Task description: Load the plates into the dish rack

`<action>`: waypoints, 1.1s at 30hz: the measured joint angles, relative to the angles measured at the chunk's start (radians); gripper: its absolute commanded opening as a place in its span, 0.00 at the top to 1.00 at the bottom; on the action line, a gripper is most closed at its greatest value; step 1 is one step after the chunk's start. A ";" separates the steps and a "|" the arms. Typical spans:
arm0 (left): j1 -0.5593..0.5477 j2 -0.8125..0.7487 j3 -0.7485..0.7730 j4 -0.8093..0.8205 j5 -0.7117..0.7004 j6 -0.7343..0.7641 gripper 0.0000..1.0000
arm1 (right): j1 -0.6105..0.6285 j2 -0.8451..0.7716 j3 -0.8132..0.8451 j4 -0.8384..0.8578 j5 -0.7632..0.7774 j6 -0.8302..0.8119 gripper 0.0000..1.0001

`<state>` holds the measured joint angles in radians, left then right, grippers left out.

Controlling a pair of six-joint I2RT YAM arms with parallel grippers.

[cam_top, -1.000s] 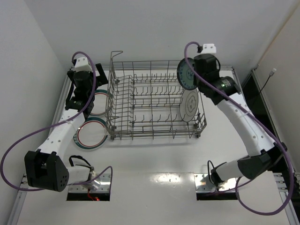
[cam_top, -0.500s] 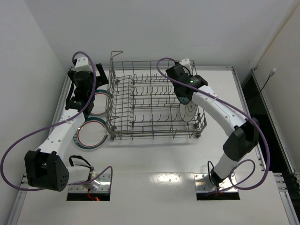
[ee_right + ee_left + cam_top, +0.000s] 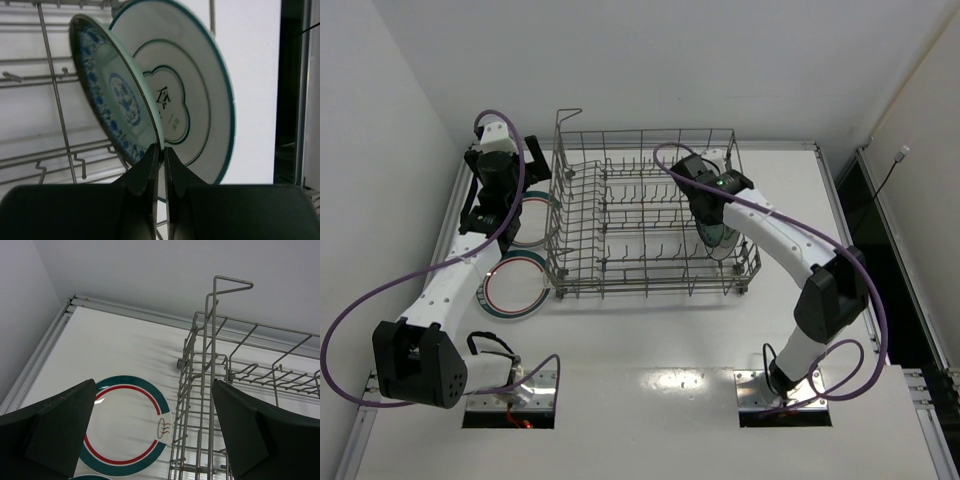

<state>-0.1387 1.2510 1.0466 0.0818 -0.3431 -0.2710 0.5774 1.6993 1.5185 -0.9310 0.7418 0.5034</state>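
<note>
The grey wire dish rack [image 3: 640, 215] stands mid-table. My right gripper [image 3: 708, 215] is shut on the rim of the small teal patterned plate [image 3: 117, 95] and holds it on edge inside the rack's right end. The plate is close beside the white plate with the dark motif [image 3: 200, 100], which stands upright in the rack [image 3: 732, 245]. Two white plates with red-and-green rings lie flat left of the rack, one near [image 3: 515, 290] and one farther [image 3: 538, 222], partly under my left arm. My left gripper [image 3: 155, 440] is open and empty above the farther one [image 3: 125, 425].
The rack's tall corner wire [image 3: 215, 330] rises just right of my left gripper. White walls close in on the left and back. A raised metal rim [image 3: 455, 215] edges the table's left side. Rows of upright tines [image 3: 630, 205] fill the rack.
My right arm swung left and down, carrying the teal plate from above the rack's far right corner into the rack beside the white plate. The left arm has not moved.
</note>
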 measured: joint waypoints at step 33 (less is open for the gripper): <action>0.000 0.000 0.000 0.000 0.003 0.000 0.00 | 0.002 0.064 0.142 -0.130 -0.083 0.032 1.00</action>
<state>-0.1387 1.2510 1.0466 0.0822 -0.3405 -0.2710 0.5789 1.7630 1.6604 -1.0607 0.6586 0.5354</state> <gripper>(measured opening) 1.000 0.029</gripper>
